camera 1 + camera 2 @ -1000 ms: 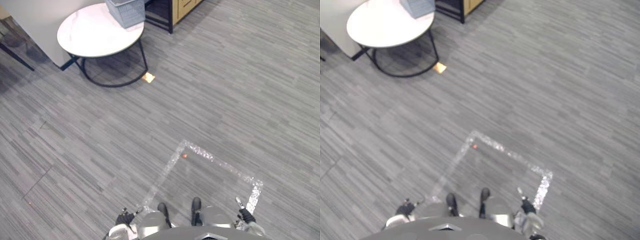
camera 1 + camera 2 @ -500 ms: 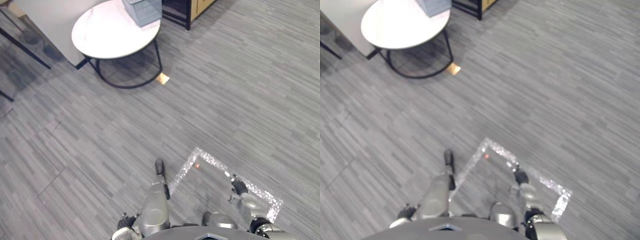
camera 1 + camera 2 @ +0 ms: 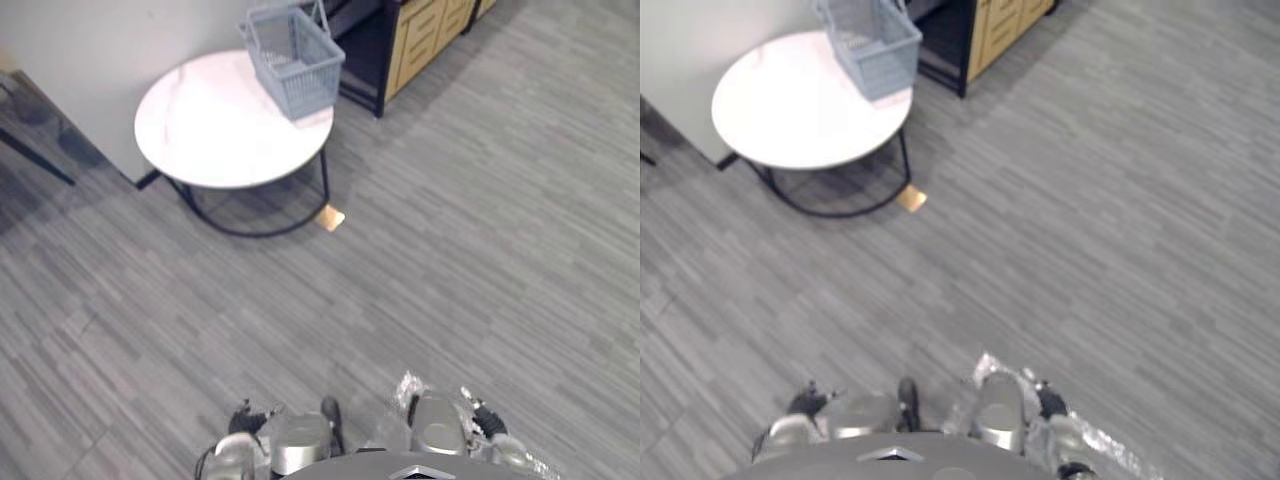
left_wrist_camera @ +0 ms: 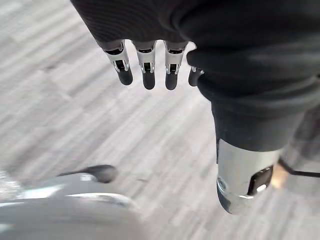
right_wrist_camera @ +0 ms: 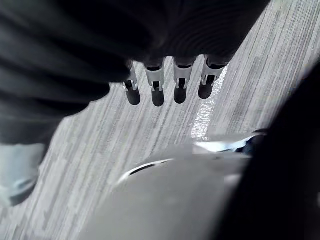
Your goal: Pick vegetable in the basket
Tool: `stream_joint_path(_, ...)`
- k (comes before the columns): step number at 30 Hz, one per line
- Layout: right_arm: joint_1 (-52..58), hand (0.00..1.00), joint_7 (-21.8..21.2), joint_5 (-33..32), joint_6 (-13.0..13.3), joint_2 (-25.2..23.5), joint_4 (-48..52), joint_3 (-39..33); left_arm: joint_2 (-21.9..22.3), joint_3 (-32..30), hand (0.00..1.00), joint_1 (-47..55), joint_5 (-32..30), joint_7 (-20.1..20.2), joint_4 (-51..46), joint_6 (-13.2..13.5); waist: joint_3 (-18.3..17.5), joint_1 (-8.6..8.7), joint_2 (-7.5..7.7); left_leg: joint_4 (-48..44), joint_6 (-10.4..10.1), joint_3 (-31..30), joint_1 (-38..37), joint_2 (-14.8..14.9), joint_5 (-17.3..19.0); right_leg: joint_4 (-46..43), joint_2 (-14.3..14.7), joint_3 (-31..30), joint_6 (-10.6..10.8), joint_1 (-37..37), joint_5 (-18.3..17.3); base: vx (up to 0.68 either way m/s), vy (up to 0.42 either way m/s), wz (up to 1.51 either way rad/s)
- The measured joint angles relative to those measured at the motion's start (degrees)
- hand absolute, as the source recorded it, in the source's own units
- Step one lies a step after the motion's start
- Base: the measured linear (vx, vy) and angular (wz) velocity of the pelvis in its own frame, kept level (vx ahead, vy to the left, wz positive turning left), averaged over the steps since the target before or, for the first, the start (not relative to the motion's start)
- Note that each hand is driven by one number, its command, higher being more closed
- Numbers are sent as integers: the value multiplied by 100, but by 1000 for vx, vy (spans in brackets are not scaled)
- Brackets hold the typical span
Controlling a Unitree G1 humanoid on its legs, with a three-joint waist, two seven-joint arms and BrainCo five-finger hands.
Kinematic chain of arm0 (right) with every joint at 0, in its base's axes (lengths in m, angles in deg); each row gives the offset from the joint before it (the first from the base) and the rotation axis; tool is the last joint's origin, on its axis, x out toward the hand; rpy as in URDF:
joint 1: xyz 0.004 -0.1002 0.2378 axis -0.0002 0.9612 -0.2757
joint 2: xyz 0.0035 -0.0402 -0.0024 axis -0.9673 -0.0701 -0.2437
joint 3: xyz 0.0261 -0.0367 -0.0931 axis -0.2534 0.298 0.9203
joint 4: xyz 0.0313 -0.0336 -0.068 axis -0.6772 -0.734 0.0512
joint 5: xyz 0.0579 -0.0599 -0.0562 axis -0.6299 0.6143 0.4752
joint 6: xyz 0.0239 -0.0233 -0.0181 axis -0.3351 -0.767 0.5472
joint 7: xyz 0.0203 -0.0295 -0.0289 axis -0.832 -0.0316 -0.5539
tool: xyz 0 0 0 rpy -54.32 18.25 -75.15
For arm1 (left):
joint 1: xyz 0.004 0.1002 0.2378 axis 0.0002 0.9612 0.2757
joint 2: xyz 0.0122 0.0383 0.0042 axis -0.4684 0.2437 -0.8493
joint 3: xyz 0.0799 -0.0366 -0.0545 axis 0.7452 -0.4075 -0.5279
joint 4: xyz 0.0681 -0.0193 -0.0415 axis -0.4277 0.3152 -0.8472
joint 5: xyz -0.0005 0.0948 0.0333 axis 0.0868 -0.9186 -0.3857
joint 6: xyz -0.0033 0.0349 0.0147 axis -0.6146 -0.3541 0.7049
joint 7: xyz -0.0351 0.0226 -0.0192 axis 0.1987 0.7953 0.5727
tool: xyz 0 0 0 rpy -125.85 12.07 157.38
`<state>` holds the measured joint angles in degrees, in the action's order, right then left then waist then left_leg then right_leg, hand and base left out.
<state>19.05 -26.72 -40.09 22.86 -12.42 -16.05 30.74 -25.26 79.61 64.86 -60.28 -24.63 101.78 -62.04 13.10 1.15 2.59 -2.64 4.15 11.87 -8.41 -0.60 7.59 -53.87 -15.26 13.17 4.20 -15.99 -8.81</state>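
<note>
Left hand: hanging low at the side, fingers straight, side by side, dark tips aimed at the floor; nothing held.
Right hand: same pose at the other side, fingers straight in a row, slightly apart, nothing between them.
Basket: grey-blue mesh, upright, handles raised, standing on the round white table at its far-right rim, near corner close to the edge.
Vegetable: contents of the basket too small to tell.
Table surroundings: light wall just behind; dark-framed unit and wooden cabinet with drawers just beside the basket end; thin black frame under the top.
Floor objects: small tan piece just beside the table frame; silvery tape close in at the near edge.
Open room: broad stretch of grey plank floor between the near edge and the table, and wider to the right of it.
Eye views: table, basket and cabinet well ahead and to the left.
Wrist views: finger pose at close range; tape strip past the right fingers.
</note>
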Motion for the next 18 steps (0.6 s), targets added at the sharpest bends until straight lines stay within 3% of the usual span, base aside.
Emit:
stream_joint_path(3,140,0,4,-7,-11,-157,28,-213,62,-24,0,-465,45,-16,-315,44,12,70,-26,39,-192,-192,-225,102,317,2450,231,358,48,-304,94,406,-149,45)
stream_joint_path(4,177,0,11,-7,-19,-186,84,-371,186,-51,0,-625,52,-61,-366,69,22,67,-58,28,-325,-291,-330,185,451,3492,352,275,61,-351,333,382,-194,24)
stream_joint_path(6,246,0,13,-8,-20,-207,177,-447,247,-146,0,-721,51,-168,-370,127,46,67,-92,-34,-539,-353,-490,378,728,4695,441,87,136,-389,775,568,-301,18)
stream_joint_path(7,265,0,12,-7,-20,-223,205,-475,313,-162,0,-721,61,-225,-359,127,46,63,-90,-56,-690,-386,-662,508,959,5150,403,-10,268,-411,859,541,-290,12)
stream_joint_path(8,290,0,11,-7,-23,-240,216,-492,335,-184,0,-716,72,-231,-356,127,43,62,-85,-48,-751,-399,-748,566,1078,5190,355,-62,278,-435,863,590,-350,19)
stream_joint_path(9,364,0,9,-9,-28,-244,274,-527,428,-314,0,-710,112,-232,-357,146,28,78,-144,-27,-749,-453,-953,758,1338,4844,292,12,309,-511,1135,641,-388,25)
stream_joint_path(11,398,0,7,-2,-62,-207,342,-581,590,-382,0,-596,175,-211,-241,194,-49,108,-273,-393,-874,-513,-976,1018,1152,3739,366,23,270,-862,1316,661,-437,24)
stream_joint_path(12,368,0,6,-2,-63,-199,342,-667,745,-381,0,-474,226,-210,-105,215,-71,144,-383,-859,-906,-653,-882,1188,866,3298,450,47,-37,-854,1145,697,-505,15)
stream_joint_path(13,365,0,-5,1,-73,-102,339,-699,918,-395,0,-297,233,-195,71,228,-163,159,-537,-1606,-948,-813,-599,1368,485,3049,559,176,-256,-766,825,728,-502,11)
stream_joint_path(14,344,0,-4,5,-74,-78,341,-697,964,-401,0,-220,234,-168,177,229,-179,176,-585,-2130,-987,-881,-373,1439,194,2980,580,253,-303,-664,700,733,-419,16)
stream_joint_path(15,337,0,-4,11,-72,-60,341,-682,938,-522,0,-211,279,-113,192,226,-172,193,-629,-2915,-1109,-1007,22,1558,-423,2980,614,358,-349,-442,497,693,-330,22)
stream_joint_path(16,291,0,12,17,-98,-18,318,-613,884,-611,0,-187,301,-62,248,220,-121,145,-578,-4075,-1309,-1040,467,1659,-807,3098,682,433,-408,-41,301,766,-343,23)
stream_joint_path(17,204,0,20,16,-108,14,316,-545,828,-715,0,-144,317,17,316,220,-70,93,-621,-5026,-1289,-848,858,1818,-627,3376,802,494,-456,533,219,601,-250,12)
stream_joint_path(18,177,0,22,16,-107,28,322,-509,825,-795,0,-110,348,47,341,223,-44,75,-602,-5339,-1239,-725,996,1844,-501,3532,834,521,-454,819,172,552,-206,20)
